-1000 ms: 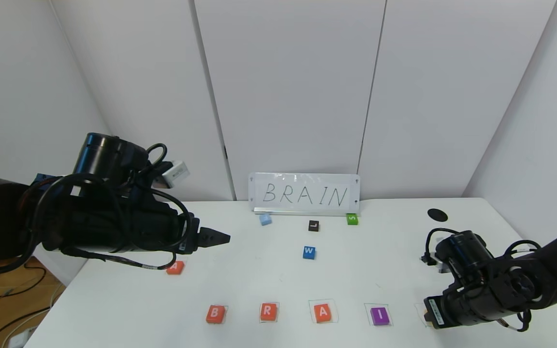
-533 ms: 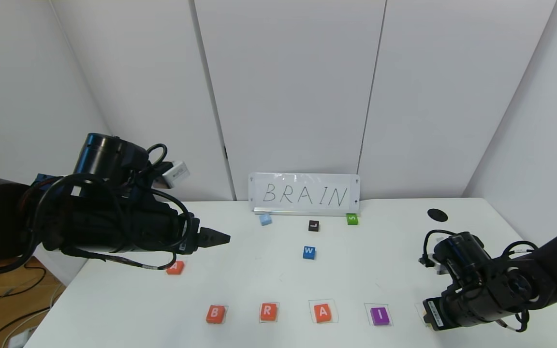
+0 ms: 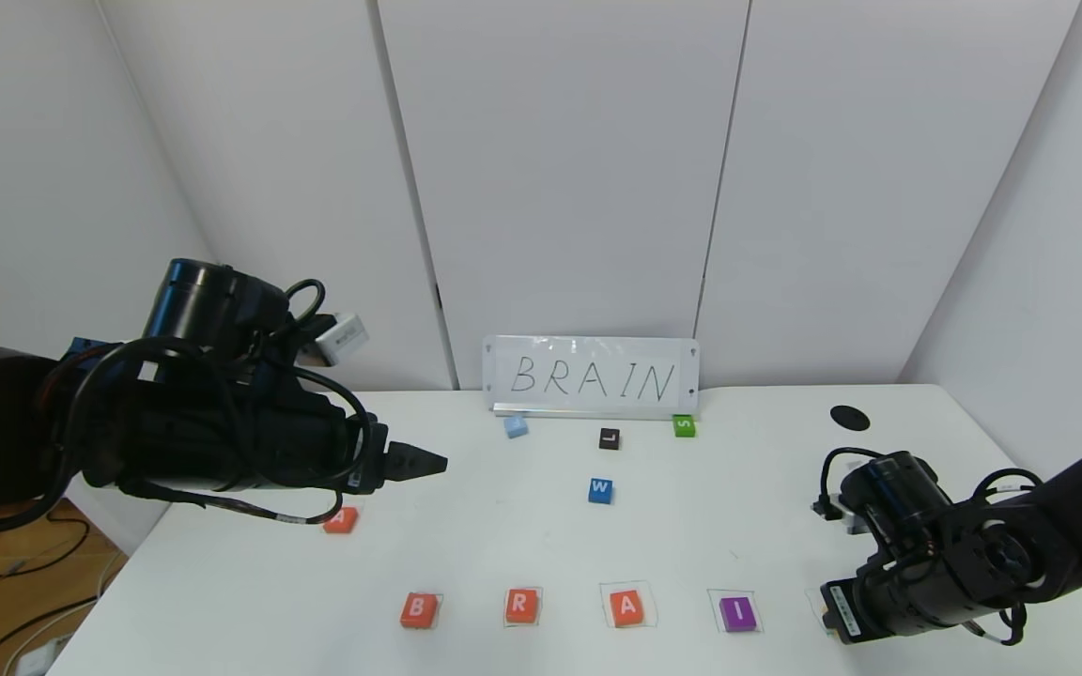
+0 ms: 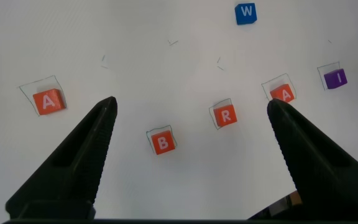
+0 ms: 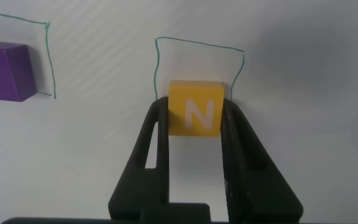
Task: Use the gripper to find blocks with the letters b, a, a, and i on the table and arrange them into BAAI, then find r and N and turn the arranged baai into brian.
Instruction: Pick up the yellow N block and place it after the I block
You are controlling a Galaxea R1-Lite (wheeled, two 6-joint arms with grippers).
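Along the front of the table (image 3: 503, 545) lies a row of blocks in pen outlines: orange-red B (image 3: 419, 610), r (image 3: 521, 606), orange-red A (image 3: 626, 607) and purple I (image 3: 737, 613). A second orange-red A (image 3: 341, 519) lies apart at the left. My right gripper (image 5: 195, 115) is shut on the yellow N (image 5: 195, 108), low over the near edge of an empty outline (image 5: 199, 43) just right of the I (image 5: 5, 70). I cannot tell whether the N touches the table. My left gripper (image 4: 191, 107) hovers open and empty above the B (image 4: 162, 142) and r (image 4: 226, 116).
A card reading BRAIN (image 3: 591, 377) stands at the back. In front of it lie a pale blue block (image 3: 516, 427), a black L (image 3: 609, 438) and a green S (image 3: 684, 425), with a blue W (image 3: 600, 490) nearer. A black hole (image 3: 849, 418) is at the back right.
My right arm has barely moved, with the N still held. The left arm and the blocks have not moved.
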